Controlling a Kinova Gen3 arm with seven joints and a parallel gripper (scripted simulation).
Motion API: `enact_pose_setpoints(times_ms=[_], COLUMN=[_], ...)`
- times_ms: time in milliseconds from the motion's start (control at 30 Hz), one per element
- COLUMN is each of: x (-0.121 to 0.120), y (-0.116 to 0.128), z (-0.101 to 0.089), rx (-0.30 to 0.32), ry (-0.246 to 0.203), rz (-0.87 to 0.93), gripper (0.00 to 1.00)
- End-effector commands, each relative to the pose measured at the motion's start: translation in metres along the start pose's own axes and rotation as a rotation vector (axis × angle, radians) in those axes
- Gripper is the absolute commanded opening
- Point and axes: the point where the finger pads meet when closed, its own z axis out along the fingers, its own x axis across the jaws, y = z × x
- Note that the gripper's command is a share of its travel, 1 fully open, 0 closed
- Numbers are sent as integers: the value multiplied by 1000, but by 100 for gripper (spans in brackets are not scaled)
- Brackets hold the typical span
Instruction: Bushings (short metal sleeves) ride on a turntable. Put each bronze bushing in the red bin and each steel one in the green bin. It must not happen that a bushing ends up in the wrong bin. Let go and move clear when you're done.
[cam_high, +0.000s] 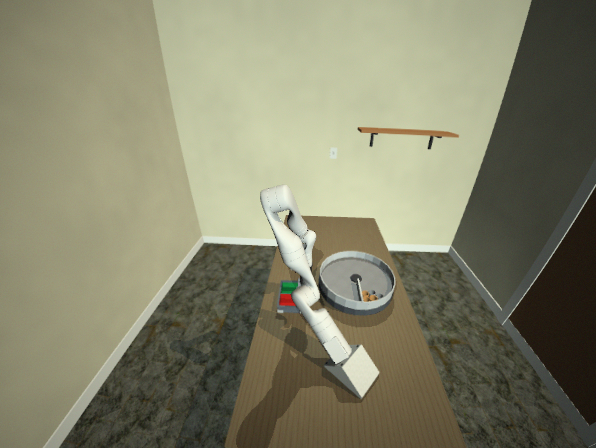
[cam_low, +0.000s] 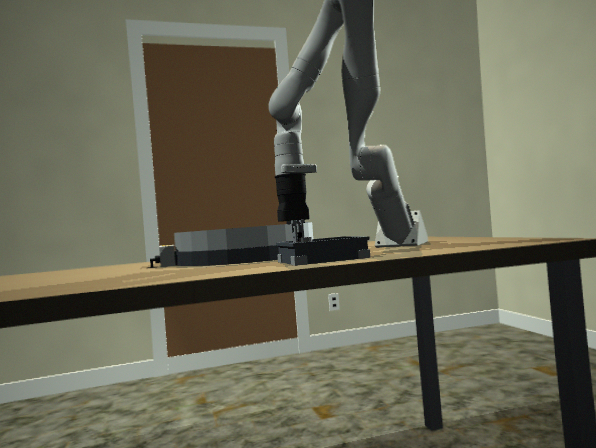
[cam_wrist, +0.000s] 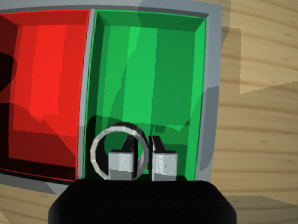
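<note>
In the wrist view my gripper (cam_wrist: 143, 150) is shut on a steel bushing (cam_wrist: 119, 152), a grey ring pinched by its wall. It hangs just above the near end of the green bin (cam_wrist: 147, 90); the red bin (cam_wrist: 41, 90) lies beside it to the left. From the side my gripper (cam_low: 297, 229) is low over the dark bin tray (cam_low: 322, 249). From above, the arm hides the gripper; the green bin (cam_high: 289, 287) and red bin (cam_high: 286, 299) show left of the arm. The turntable (cam_high: 355, 281) holds several bronze bushings (cam_high: 370, 296) and a steel one near its front rim.
The turntable's grey rim (cam_low: 227, 245) stands close behind the bin tray. The arm's base mount (cam_high: 352, 372) sits on the table nearer the camera. A wooden shelf (cam_high: 407, 133) hangs on the far wall.
</note>
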Motion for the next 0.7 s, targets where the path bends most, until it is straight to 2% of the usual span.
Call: enact_pose_setpoints(times_ms=[0,667], x=[0,0], y=[0,0], z=[0,12], rx=[0,0], ry=[0,0], rz=[0,0], gripper=[0,0])
